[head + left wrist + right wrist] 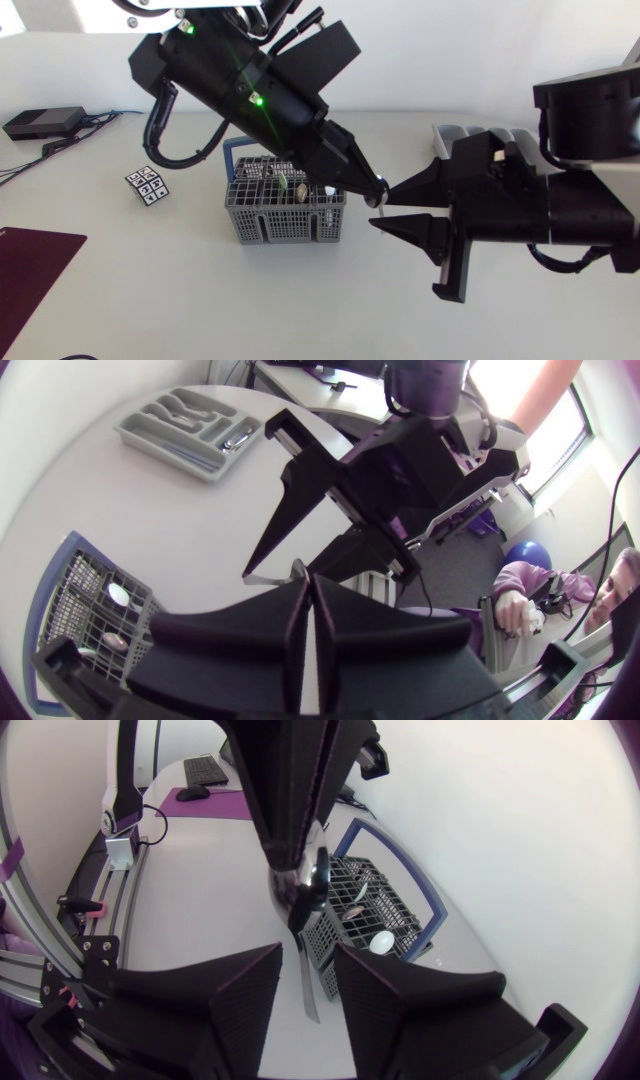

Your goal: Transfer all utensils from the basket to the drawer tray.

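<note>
Closest to the head camera, my left gripper (376, 188) is clamped on a polished steel spoon (379, 204) above the table, beside the grey plastic lattice basket (262, 225). My right gripper (386, 208) gapes around the spoon, and the moulded drawer tray (468, 131) lies behind. From the left wrist, its matte wedges pinch tight. From the right wrist, the slim handle hangs between spread fingers (240, 985), touching neither. Releasing before those close would likely drop the slick spoon.

patterned cube (146, 186), maroon mat (35, 262), black box (44, 121)
</note>
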